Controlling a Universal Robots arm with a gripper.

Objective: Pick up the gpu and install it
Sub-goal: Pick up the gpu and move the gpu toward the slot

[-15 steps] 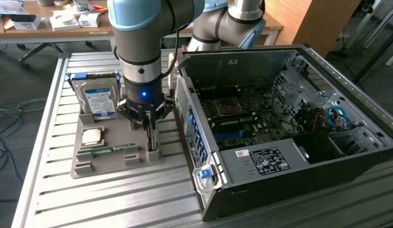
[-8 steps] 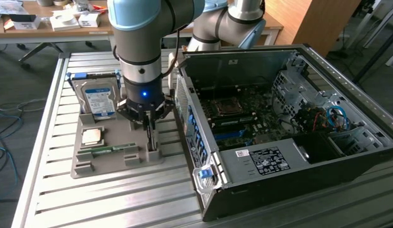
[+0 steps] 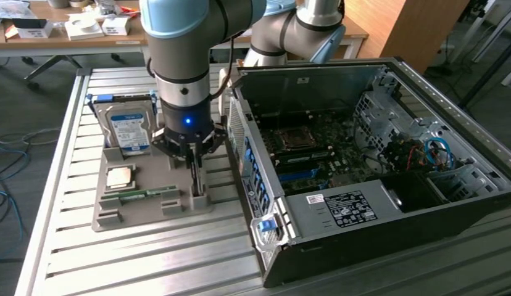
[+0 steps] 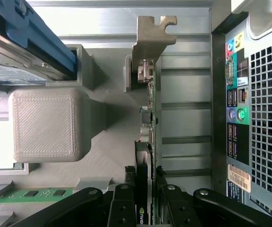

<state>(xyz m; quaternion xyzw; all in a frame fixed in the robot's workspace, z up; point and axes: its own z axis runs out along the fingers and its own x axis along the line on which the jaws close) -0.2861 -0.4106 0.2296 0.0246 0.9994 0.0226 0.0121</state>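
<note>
Tool [image 4: 145,187] clamps gpu [image 4: 148,118]: thin dark card on edge, beige bracket [image 4: 150,42].

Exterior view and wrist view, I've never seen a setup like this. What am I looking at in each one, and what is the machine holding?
The exterior view comes from a camera standing off the machine. The grey and blue jointed column is a robot arm, and the black claw at its tip is its end effector. Below it is a slatted metal table. On the table lies a grey tray carrying a hard drive, a processor chip and a RAM stick. On the exterior view's right sits an open computer case.

The wrist view comes from a camera on the arm's wrist, looking along the end effector. There the end effector is shut on the gpu, a thin card standing on edge in the tray's slot.
</note>
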